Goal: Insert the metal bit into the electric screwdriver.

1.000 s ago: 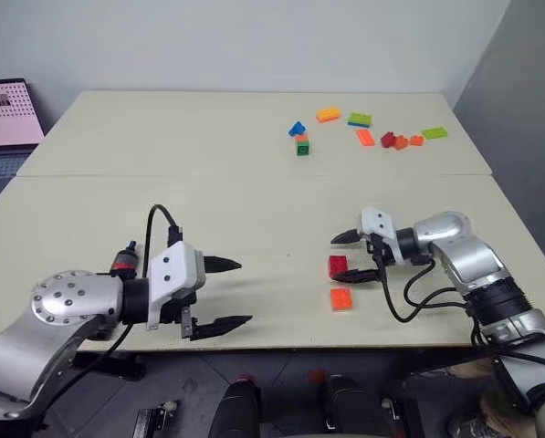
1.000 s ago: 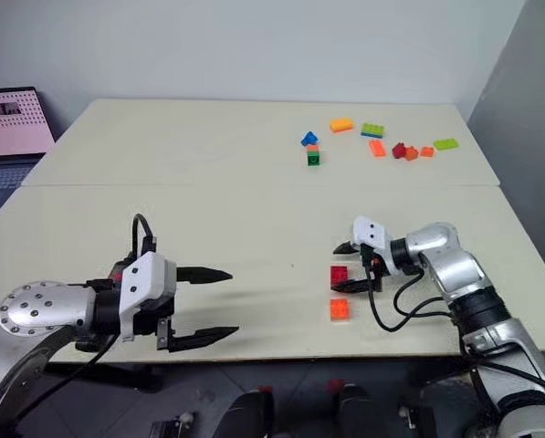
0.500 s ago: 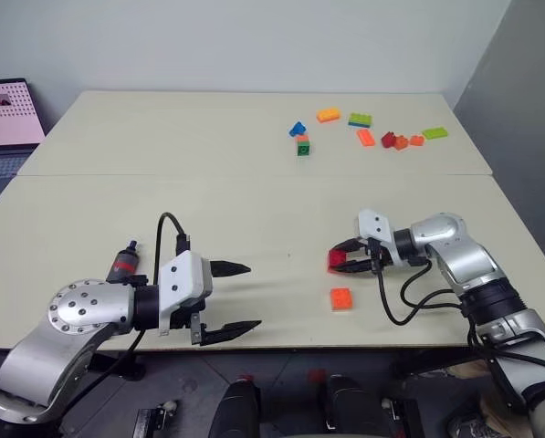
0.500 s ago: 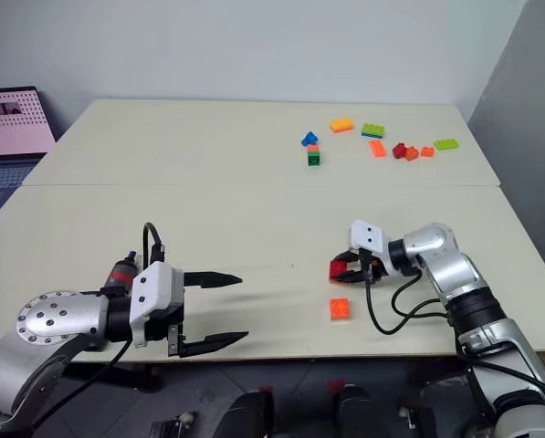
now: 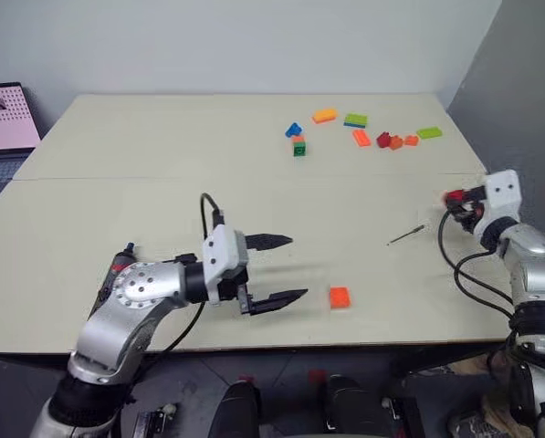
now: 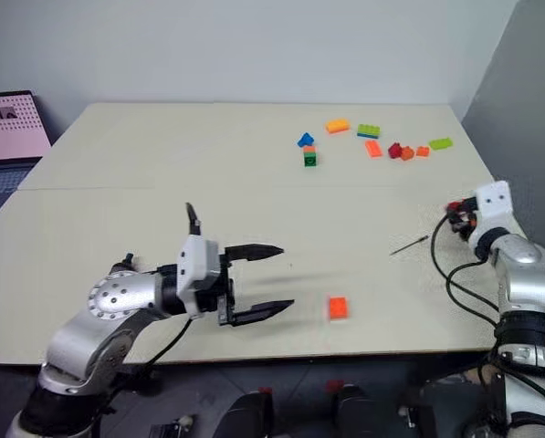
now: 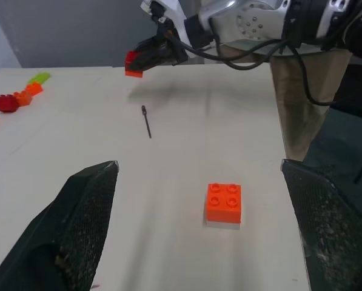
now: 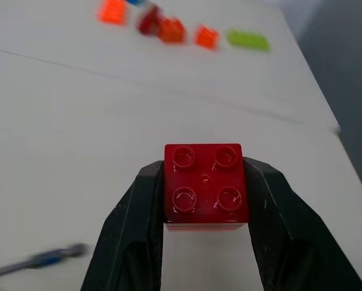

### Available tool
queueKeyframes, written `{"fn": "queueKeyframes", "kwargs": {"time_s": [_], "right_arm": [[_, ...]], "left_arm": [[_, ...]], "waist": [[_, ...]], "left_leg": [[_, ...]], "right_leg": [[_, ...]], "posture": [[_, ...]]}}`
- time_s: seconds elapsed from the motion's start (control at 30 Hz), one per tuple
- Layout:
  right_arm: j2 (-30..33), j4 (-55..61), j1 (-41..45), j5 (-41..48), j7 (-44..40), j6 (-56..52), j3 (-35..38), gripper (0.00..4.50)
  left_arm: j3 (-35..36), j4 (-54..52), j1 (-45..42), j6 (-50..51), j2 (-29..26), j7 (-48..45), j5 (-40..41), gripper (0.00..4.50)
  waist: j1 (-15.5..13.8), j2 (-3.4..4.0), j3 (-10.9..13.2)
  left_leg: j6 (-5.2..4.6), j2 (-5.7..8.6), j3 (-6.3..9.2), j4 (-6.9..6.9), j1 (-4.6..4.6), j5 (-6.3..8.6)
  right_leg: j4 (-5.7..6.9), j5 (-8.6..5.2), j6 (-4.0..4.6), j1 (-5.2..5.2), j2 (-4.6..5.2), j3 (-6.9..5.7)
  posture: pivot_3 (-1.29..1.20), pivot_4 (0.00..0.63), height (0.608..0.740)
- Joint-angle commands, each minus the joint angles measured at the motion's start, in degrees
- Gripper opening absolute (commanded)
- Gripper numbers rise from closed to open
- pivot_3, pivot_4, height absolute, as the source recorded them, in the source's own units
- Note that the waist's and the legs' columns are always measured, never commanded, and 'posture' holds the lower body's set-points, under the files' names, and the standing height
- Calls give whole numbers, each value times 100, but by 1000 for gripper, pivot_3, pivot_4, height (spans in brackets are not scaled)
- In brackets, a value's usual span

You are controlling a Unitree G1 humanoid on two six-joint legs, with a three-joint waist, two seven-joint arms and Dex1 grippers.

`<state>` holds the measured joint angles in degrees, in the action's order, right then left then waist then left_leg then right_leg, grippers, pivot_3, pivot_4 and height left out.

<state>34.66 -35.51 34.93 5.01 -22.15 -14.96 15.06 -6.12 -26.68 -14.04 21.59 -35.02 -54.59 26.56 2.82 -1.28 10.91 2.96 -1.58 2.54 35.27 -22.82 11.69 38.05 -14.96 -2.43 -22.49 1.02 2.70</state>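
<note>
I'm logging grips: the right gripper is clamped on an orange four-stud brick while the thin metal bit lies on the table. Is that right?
Not quite. The right gripper is shut on a red four-stud brick, as the right wrist view shows; the orange four-stud brick lies loose on the table. The thin metal bit does lie there.

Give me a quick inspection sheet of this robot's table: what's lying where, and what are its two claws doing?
Surface: pale table, a seam across its middle.
Job's things: metal bit lies loose on the table; electric screwdriver lies by the left arm.
Clutter: orange brick near the front edge; coloured bricks scattered at the far side.
Grippers: left gripper open, holding nothing; right gripper shut on a red brick, above the table's right edge.
Cables: black cable loops off the right wrist.
Surroundings: laptop at far left; grey walls.
</note>
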Motion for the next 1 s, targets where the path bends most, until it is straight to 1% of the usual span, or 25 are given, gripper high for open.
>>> {"fn": "queueKeyframes", "kwargs": {"time_s": [0.03,0.13,0.2,0.23,0.33,0.37,0.43,0.5,0.63,0.77,0.83,0.87,0.9,1.0], "right_arm": [[0,-820,556,-74,397,419,55,1464],[-19,-1301,800,8,421,608,76,1464],[-55,-1488,890,144,414,657,168,2171],[-63,-1453,866,204,295,718,181,2274],[-41,-1273,770,281,163,733,180,3052],[-9,-1167,713,316,128,725,203,3387],[85,-867,559,421,28,641,279,3843],[274,-259,253,451,-391,660,178,4425],[655,1249,-479,640,-1517,570,-107,4485],[1415,3498,-1503,1241,-3293,-50,-762,4485],[1880,4247,-1862,1138,-4003,-63,-1289,4485],[2000,4487,-1933,1153,-4221,-122,-1492,4485],[2051,4688,-1953,1235,-4373,-254,-1643,4485],[1925,4959,-1731,1370,-4612,-579,-2069,4485]], "left_arm": [[-19,-72,-155,-110,42,8,-13,4500],[-34,-75,-193,-98,70,42,-10,4500],[-42,-104,-191,-81,78,75,-13,4500],[-44,-123,-177,-72,78,92,-14,4500],[-34,-160,-135,-58,64,128,-13,4500],[-26,-171,-122,-50,59,146,-10,4500],[-3,-183,-90,-30,28,176,-3,4500],[25,-214,-52,39,-100,123,12,4500],[156,-323,113,126,-509,-47,12,4500],[332,-374,546,-183,-1452,-715,-252,4500],[429,-417,709,-343,-1767,-986,-284,4500],[446,-455,757,-403,-1861,-1074,-258,4500],[460,-504,807,-428,-1915,-1130,-206,4500],[433,-609,939,-449,-1949,-1198,-151,4500]], "waist": [[44,0,0],[53,0,0],[52,0,0],[47,0,0],[43,0,0],[42,0,0],[39,0,0],[21,1,0],[12,3,2],[58,7,1],[50,11,3],[47,12,3],[41,12,4],[28,9,4]], "left_leg": [[-2,0,0,-1,0,-1],[-2,0,1,-3,-2,-1],[-2,0,0,-5,-3,-1],[-2,0,1,-5,-4,-1],[-2,0,2,-6,-7,-1],[-2,1,2,-6,-7,-1],[-2,1,2,-6,-7,-1],[-2,1,3,-5,-7,-1],[-2,0,4,-7,-8,-1],[-2,-9,3,-14,-3,-1],[-2,-12,5,-15,-2,-1],[-2,-13,10,-20,1,-1],[-2,-16,11,-19,3,-1],[-2,-13,8,-11,2,-1]], "right_leg": [[0,1,-2,0,0,0],[-2,1,-3,0,-2,0],[-6,1,-3,0,-2,1],[-7,1,-3,0,-2,0],[-8,1,-4,0,-1,-1],[-8,1,-4,0,-1,0],[-8,1,-4,0,-1,-1],[-7,1,-4,0,-1,-1],[-8,-1,-6,-2,-1,-2],[-6,-3,-2,-8,-8,-1],[-3,-8,6,-12,-10,-2],[-3,-26,35,-11,-10,-5],[-2,-28,39,-7,-10,-9],[-7,-26,37,-4,-3,-8]], "posture": [[0,150,740],[0,150,740],[0,150,740],[0,150,740],[0,150,740],[0,150,740],[0,150,740],[0,150,740],[0,150,740],[0,150,740],[0,150,740],[0,150,740],[0,150,740],[0,150,740]]}}
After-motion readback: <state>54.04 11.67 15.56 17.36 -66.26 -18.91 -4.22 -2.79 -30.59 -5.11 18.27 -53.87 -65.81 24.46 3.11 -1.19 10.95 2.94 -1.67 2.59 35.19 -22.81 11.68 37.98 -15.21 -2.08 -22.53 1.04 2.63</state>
